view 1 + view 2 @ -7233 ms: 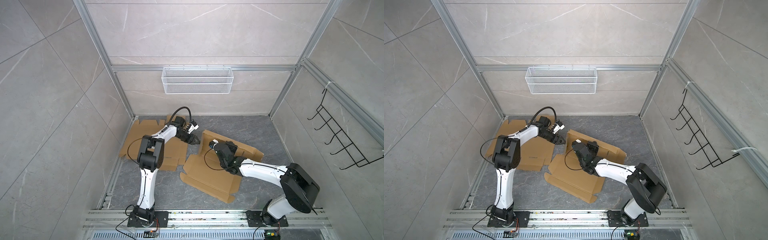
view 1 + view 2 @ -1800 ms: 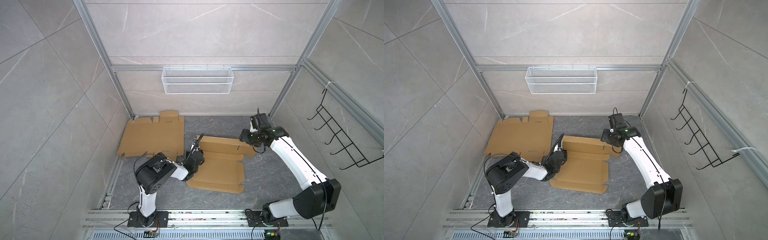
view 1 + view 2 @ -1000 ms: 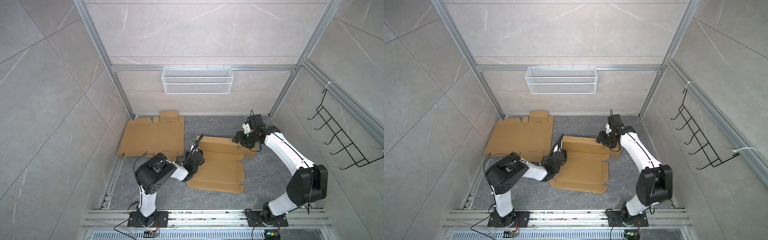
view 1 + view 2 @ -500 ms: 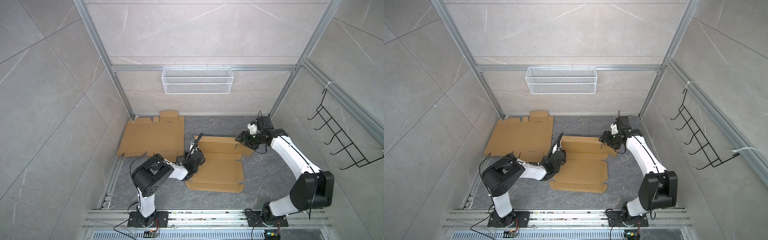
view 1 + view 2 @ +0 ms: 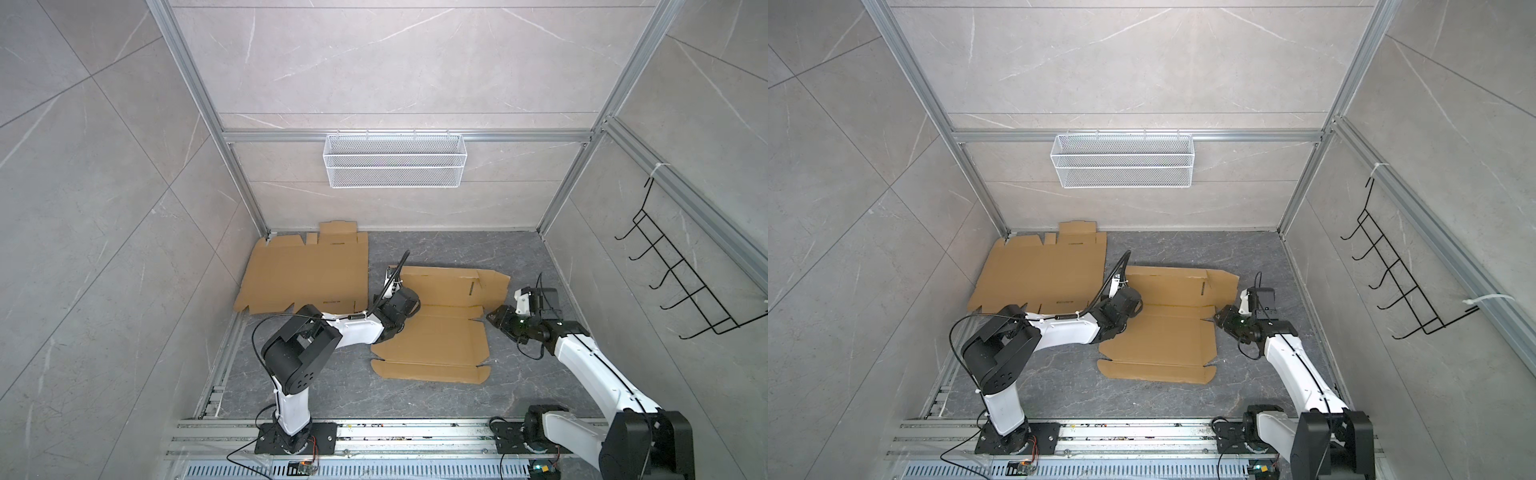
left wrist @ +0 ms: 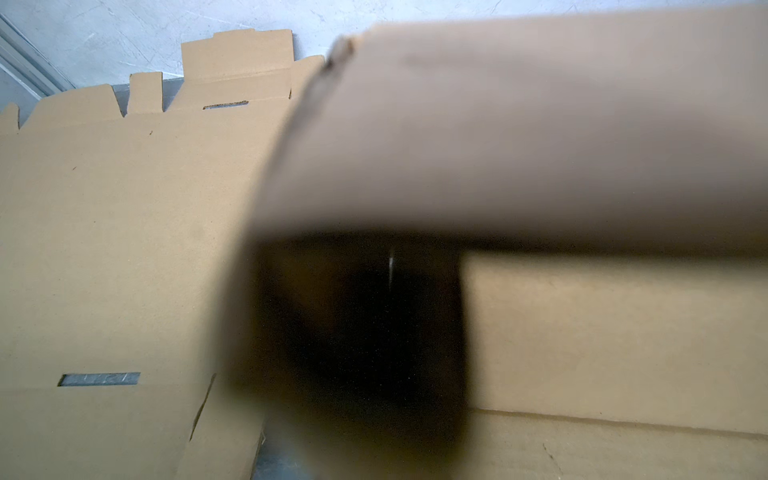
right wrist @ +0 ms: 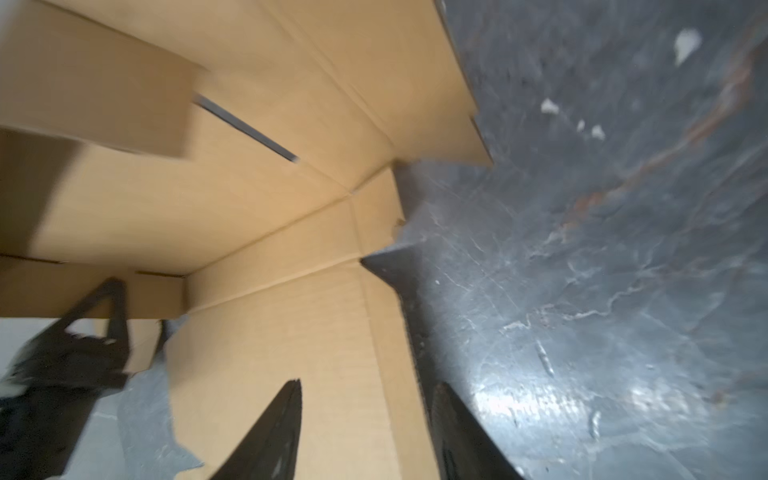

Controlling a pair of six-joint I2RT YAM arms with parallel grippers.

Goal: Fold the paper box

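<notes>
**Fig. Box fold, early stage**

Shows the box (image 5: 436, 336) mid-bench, between the two arms and just right of a spare sheet (image 5: 303, 278) lying flat by the left wall. Base panel flat on the bench (image 5: 523, 382). Far long panel raised off the bench and leaning, with the tab at its right end bent along its crease. Near strip flat. Side flaps down on the right; on the left, hard to tell.

Left pincer (image 5: 410, 309): at the box's left edge, closed tight. Hidden in the wrist view behind a blurred flap close to the lens, so impossible to say whether clamped on card or merely pressed against it.

Right pincer (image 7: 365, 432): at the box's right edge, near the corner where base meets far panel. Fingers parted to a middling gap, one above card and one above bare bench, gripping nothing.

Judged done: one long wall partly up and its creases broken in. Judged left: bringing that wall upright, raising both side walls and the near wall, tucking the tabs, closing the lid. By this reading, well under half complete.
</notes>
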